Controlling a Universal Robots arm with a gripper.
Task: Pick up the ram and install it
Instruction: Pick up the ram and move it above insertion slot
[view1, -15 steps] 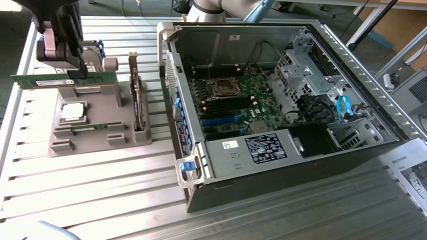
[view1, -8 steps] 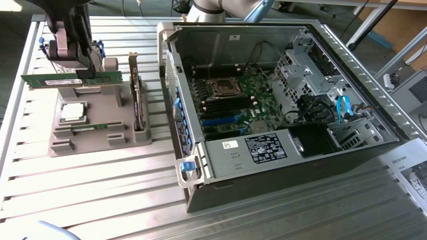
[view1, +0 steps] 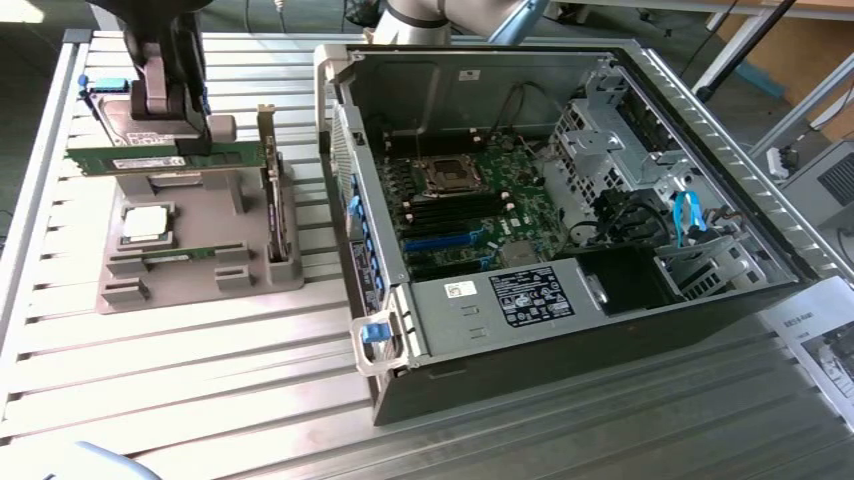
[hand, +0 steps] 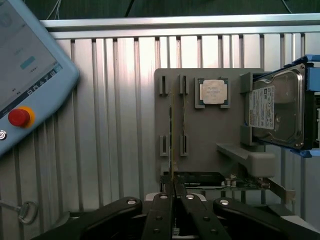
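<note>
My gripper (view1: 171, 138) is shut on the ram (view1: 140, 160), a thin green stick with a pale label. It hangs level well above the grey parts holder (view1: 200, 285) at the exterior view's left. In the wrist view the ram (hand: 172, 135) appears edge-on as a thin line running out from between the dark fingers (hand: 161, 212) of the gripper (hand: 173, 195). A second stick (hand: 183, 117) sits in the holder's slots beside it. The open computer case (view1: 694, 110) lies at the exterior view's right, and its motherboard (view1: 501, 165) shows dark memory slots (view1: 427, 212).
The holder also carries a silver-topped processor (hand: 212, 92), a hard drive (hand: 277, 110) with blue rails and an upright expansion card (view1: 274, 205). A teach pendant (hand: 30, 75) with a red button lies on the ribbed metal table (view1: 200, 380). Cables and a drive cage fill the case's far side.
</note>
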